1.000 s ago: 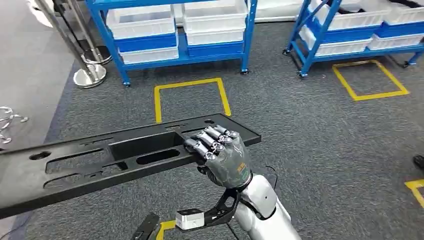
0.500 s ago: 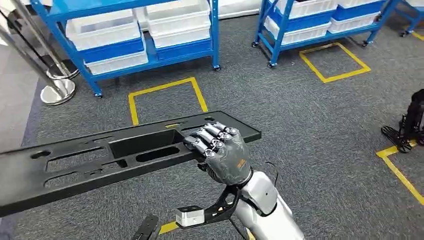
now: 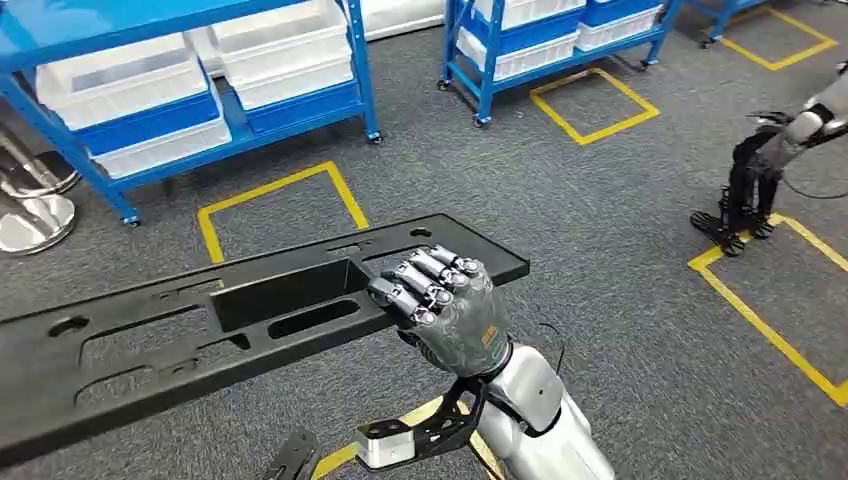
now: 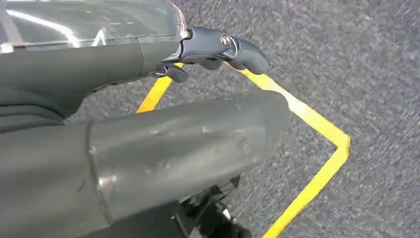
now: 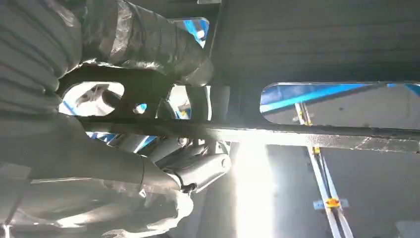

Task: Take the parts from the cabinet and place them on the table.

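Observation:
A long black panel [image 3: 200, 330] with slots and a rectangular recess stretches from the picture's left edge to the middle of the head view, carried level above the carpet. My right hand [image 3: 445, 305] grips its near edge close to the right end, fingers curled over the top face. The right wrist view looks at the panel's underside [image 5: 322, 44] with my right hand [image 5: 99, 99] wrapped around a rib. In the left wrist view my left hand [image 4: 173, 144] shows its thick thumb, and a dark finger [image 4: 223, 47] reaches out over the carpet.
Blue wheeled racks [image 3: 360, 70] with white bins [image 3: 130, 75] stand ahead, and another rack [image 3: 470, 60] to the right. Yellow tape squares [image 3: 275, 205] mark the grey carpet. A black stand [image 3: 745, 195] and a silver arm [image 3: 810, 120] are at the right edge. A chrome post base [image 3: 30, 215] is at the far left.
The whole picture has slid left: the camera has turned right, bringing the black stand and more yellow tape into sight. The panel and my right hand keep their place in view.

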`<action>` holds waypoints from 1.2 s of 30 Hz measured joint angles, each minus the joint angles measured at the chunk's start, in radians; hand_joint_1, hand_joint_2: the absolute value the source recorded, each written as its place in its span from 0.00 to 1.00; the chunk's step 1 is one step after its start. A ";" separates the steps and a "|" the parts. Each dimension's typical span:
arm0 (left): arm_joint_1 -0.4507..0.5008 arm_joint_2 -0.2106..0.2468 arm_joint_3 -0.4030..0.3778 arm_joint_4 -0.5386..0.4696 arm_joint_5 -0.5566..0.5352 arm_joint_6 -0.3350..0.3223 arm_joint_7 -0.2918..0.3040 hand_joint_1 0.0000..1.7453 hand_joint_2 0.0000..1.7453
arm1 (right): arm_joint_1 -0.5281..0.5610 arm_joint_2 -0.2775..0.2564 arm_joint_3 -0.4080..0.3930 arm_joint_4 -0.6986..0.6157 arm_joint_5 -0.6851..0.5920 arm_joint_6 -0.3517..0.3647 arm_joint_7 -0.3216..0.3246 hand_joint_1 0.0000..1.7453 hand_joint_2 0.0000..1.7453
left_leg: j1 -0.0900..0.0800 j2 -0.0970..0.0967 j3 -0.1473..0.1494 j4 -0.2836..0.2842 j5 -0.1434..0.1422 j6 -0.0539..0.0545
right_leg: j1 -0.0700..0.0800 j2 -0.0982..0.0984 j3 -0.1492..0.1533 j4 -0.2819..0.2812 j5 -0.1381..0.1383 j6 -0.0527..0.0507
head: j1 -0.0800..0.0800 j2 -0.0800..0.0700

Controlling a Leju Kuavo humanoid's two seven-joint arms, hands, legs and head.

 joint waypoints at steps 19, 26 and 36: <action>0.026 0.000 0.008 0.000 0.000 -0.013 0.014 0.00 0.00 | 0.037 -0.008 -0.033 -0.047 -0.004 0.000 -0.011 1.00 1.00 | -0.001 0.038 -0.134 0.325 -0.186 -0.045 | -0.007 -0.051 0.019 -0.014 -0.003 -0.033 | -0.001 0.000; 0.029 0.002 0.009 0.000 0.000 -0.013 0.014 0.00 0.00 | 0.042 -0.007 -0.033 -0.049 -0.004 0.000 -0.012 1.00 1.00 | -0.007 -0.053 -0.013 0.044 -0.033 -0.013 | -0.006 0.039 0.014 -0.010 0.007 -0.020 | -0.002 0.000; 0.029 -0.001 0.010 0.000 -0.003 -0.014 0.011 0.00 0.00 | 0.045 -0.015 -0.036 -0.052 -0.005 0.000 -0.013 1.00 1.00 | -0.009 0.079 -0.011 0.012 -0.006 0.011 | -0.012 -0.075 -0.108 0.244 -0.109 0.019 | 0.000 0.000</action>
